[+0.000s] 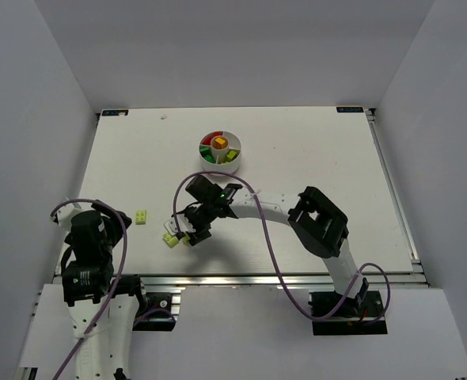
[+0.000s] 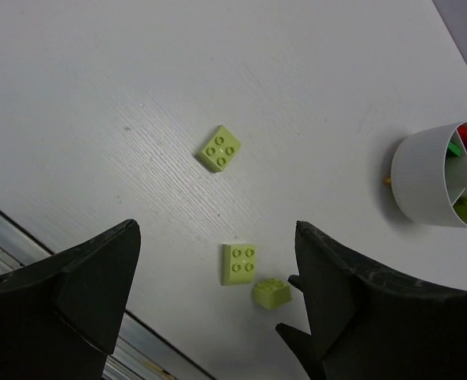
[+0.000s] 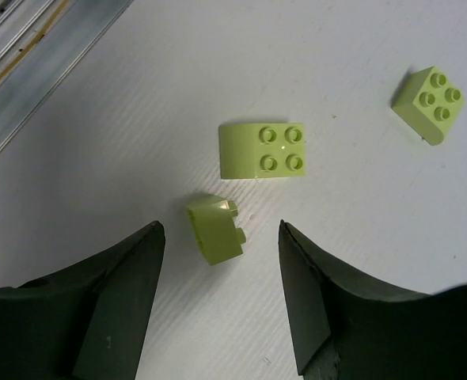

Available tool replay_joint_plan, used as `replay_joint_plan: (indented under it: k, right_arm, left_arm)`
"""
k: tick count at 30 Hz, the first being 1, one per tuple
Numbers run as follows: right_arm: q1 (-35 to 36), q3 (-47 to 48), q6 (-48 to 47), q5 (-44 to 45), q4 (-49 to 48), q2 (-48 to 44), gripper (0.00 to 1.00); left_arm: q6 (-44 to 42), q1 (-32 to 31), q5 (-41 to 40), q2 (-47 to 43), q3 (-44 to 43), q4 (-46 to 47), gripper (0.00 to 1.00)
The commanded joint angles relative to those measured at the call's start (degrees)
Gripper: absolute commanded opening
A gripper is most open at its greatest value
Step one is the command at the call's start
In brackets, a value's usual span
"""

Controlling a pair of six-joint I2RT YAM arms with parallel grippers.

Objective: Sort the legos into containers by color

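Three pale lime legos lie on the white table. One lego (image 3: 215, 229) is tipped on its side between the fingers of my right gripper (image 3: 222, 226), which is open with a gap on both sides of the brick. A flat lego (image 3: 263, 150) lies just beyond it, and another (image 3: 429, 103) farther right. From above, my right gripper (image 1: 184, 236) hangs over the pair (image 1: 170, 237), with the lone lego (image 1: 142, 216) to its left. My left gripper (image 2: 215, 229) is open and empty, high above the table. The containers are one round white dish (image 1: 222, 149) holding red, green, orange and lime bricks.
The metal rail (image 3: 36, 47) at the table's near edge runs close to the lime bricks. In the left wrist view the dish (image 2: 423, 174) stands at the far right. My right arm's elbow (image 1: 319, 222) reaches across the table's middle.
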State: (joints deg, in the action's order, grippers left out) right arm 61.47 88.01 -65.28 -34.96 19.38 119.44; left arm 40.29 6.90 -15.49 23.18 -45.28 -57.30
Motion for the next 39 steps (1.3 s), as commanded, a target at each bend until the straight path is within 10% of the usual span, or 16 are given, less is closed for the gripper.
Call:
replay_joint_plan:
  k: [1,15,28,39]
  right_arm:
    - [0.3,2.8,2.3,0.9,-2.8,1.2,0.65]
    - [0.8,2.7,-0.1,1.7,-1.2,4.2,0.55]
    - [0.2,-1.3,0.8,-0.9,0.1,-0.6,0.03]
    - [-12.0,-9.3,32.3,-1.2,-15.0,-16.6,0.0]
  left_arm:
    - [0.6,0.0,-0.1,-0.2,0.7,-1.9,0.88]
    - [0.8,0.0,-0.2,-0.2,1.3,-1.7,0.89]
    - [0.8,0.0,1.8,0.5,1.9,-0.4,0.89]
    - [7.4,0.0,9.5,1.2,7.9,5.7,0.89]
